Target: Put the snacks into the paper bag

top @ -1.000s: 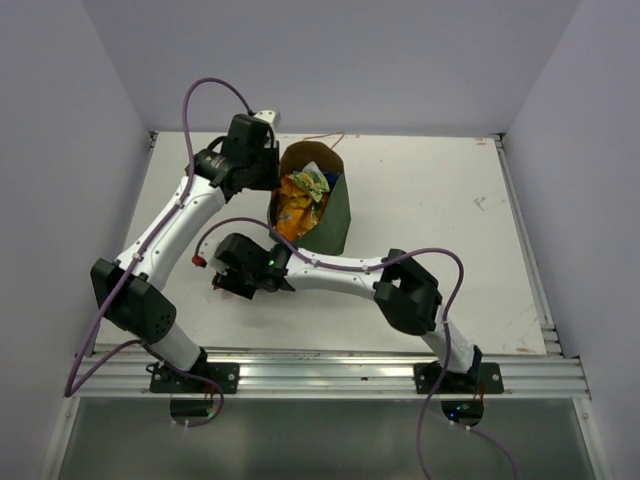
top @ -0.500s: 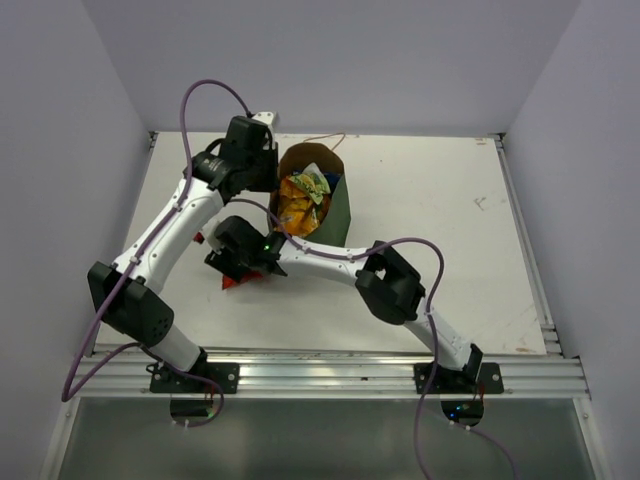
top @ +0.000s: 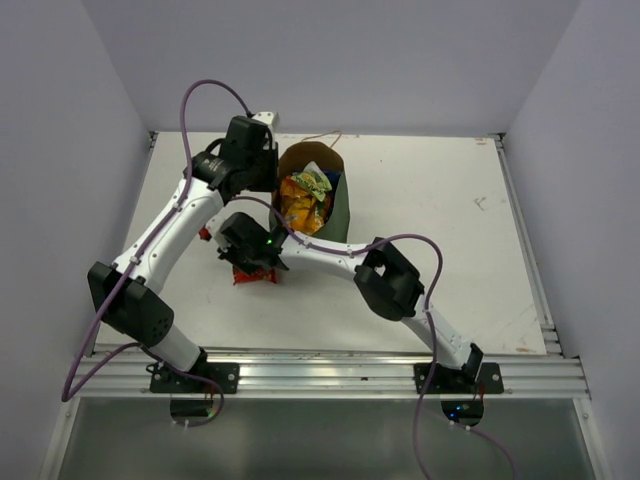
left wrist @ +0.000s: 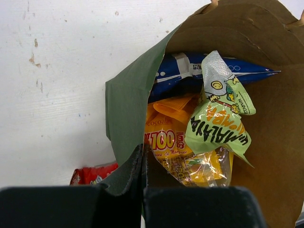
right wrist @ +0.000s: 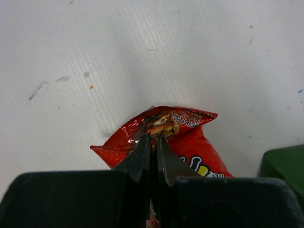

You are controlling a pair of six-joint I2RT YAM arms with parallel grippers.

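From above, the paper bag point(top: 338, 215) stood upright in the upper middle of the white table point(top: 450, 230). Its mouth was open, and an orange packet point(top: 297, 208) and a green packet point(top: 314, 183) showed inside. The left gripper point(top: 272, 178) sat right at the bag's left rim. Down and to the left of the bag, the right gripper point(top: 248, 265) was low over the table, and a red packet point(top: 256, 277) poked out from under it, just beside the bag's lower left corner.

On to the left wrist camera. The left gripper point(left wrist: 143, 153) was closed tight, its jaws pinching the bag's dark green wall point(left wrist: 124, 109) at the bottom centre of the frame and holding that side of the mouth. Inside, against the brown lining, a blue packet point(left wrist: 216, 71) lay across the top. The green one hung in the middle, and the orange one was tucked below it on the left. The red packet peeked in at the lower left, outside the bag on the table.

Over on the right wrist camera, the right gripper point(right wrist: 151, 141) was nearly shut, its jaws nipping the crinkled top edge of the red packet point(right wrist: 190, 142) at centre frame. I could not tell whether the packet was clear of the table. A green corner of the bag point(right wrist: 285, 161) showed at the lower right.
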